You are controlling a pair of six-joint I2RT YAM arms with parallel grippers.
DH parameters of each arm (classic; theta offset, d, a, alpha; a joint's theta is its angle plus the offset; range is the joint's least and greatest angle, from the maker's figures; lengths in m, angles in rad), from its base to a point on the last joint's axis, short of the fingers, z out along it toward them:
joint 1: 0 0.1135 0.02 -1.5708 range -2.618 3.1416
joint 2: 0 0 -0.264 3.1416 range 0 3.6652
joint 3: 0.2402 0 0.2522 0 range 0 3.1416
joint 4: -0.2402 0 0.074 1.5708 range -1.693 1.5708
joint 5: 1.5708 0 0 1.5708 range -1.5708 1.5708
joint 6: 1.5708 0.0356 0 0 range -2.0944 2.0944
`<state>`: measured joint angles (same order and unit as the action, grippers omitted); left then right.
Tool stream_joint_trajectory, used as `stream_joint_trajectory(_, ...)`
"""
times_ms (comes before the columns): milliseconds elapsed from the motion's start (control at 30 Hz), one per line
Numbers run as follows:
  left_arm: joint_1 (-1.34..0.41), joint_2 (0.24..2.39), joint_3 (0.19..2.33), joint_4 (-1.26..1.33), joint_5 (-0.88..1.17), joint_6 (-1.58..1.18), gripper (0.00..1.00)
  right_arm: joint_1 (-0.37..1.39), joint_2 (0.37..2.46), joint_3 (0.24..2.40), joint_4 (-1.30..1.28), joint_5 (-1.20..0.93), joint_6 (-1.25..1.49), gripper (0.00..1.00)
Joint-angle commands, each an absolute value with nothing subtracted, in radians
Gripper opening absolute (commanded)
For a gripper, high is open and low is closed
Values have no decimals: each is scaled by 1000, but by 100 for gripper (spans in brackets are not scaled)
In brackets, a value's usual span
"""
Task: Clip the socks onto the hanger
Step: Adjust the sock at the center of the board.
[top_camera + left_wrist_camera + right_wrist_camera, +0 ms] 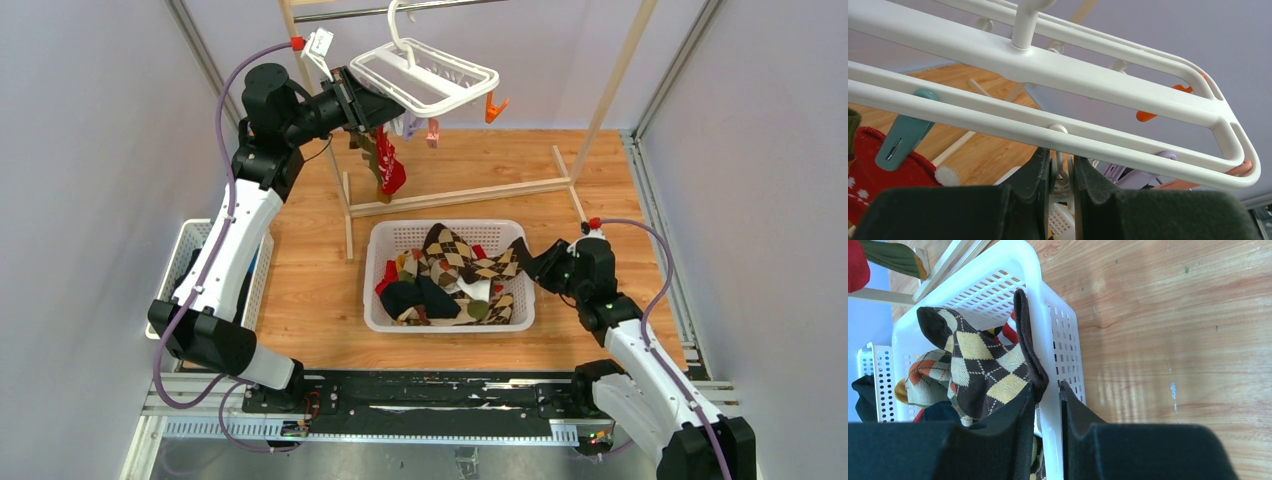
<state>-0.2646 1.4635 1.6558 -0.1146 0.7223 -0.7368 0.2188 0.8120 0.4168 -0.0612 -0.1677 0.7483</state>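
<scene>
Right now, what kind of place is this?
Probably a robot test cell staged for laundry, not a home: plain grey walls box in a wooden table, with a hanger and a basket of socks as props.

socks in basket, rack behind it, hanger on its bar, another basket at left

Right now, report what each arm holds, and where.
Left jaws pinch a clip by its stem under the hanger. Right jaws straddle the basket wall; a grip cannot be told.
</scene>
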Motion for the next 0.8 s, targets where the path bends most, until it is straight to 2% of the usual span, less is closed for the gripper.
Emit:
stream_joint_trajectory(0, -265, 1465, 1641, -130, 770, -740, 0, 203, 781, 400, -31, -100, 762, 19)
stream_joint_trajectory(333, -265, 1462, 1639, -123, 776, -746, 0, 202, 799, 384, 32, -106, 766, 34)
stream_joint_trajectory(600, -265, 1458, 1636, -124, 777, -747, 0, 203, 827, 404, 44, -91, 744, 33)
stream_joint_trajectory(700, -265, 1460, 1636, -120, 778, -750, 0, 218, 805, 471, -63, -55, 672, 32)
stream_joint_trajectory(767, -265, 1460, 1636, -120, 779, -750, 0, 273, 774, 535, -146, 49, 609, 35)
